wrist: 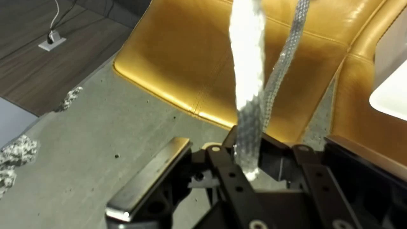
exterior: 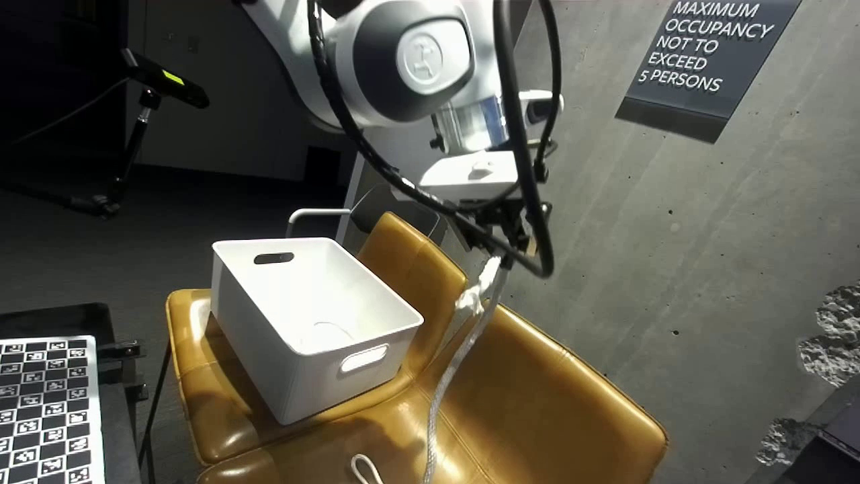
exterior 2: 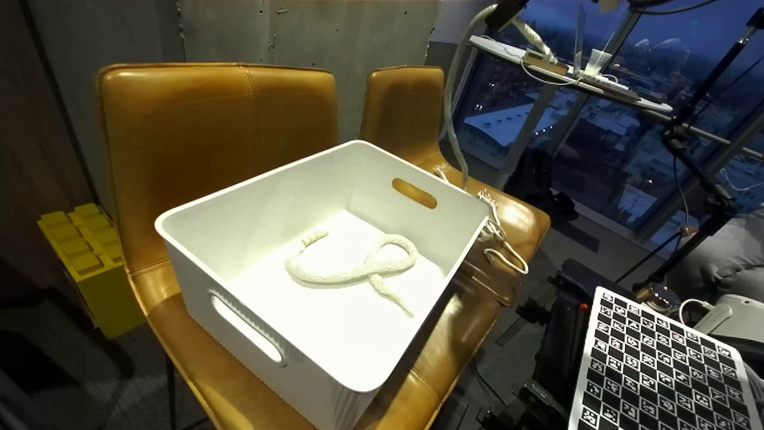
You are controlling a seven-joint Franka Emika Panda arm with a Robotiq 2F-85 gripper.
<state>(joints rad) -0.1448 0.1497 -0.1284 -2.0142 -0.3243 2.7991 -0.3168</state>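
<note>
My gripper [wrist: 249, 136] is shut on a grey-white braided rope [wrist: 249, 124], which passes between the fingertips. In an exterior view, the gripper [exterior: 507, 259] hangs in the air above the seat of a tan chair [exterior: 571, 396]. A short, bright, frayed part of the rope and a long grey part [exterior: 443, 396] hang below it. The gripper [exterior 2: 504, 12] is partly cut off at the top of an exterior view, where the rope [exterior 2: 449, 107] hangs behind a white bin [exterior 2: 280, 194]. A white rope [exterior 2: 334, 278] lies looped on the bin's floor.
The bin [exterior: 316, 390] stands on the neighbouring tan chair [exterior 2: 221, 113]. Thinner cords [exterior 2: 507, 257] lie on the seat beside it. A checkered marker board [exterior 2: 662, 364], a camera stand [exterior: 134, 134], a yellow block [exterior 2: 95, 269] and a concrete wall [exterior: 705, 235] are around.
</note>
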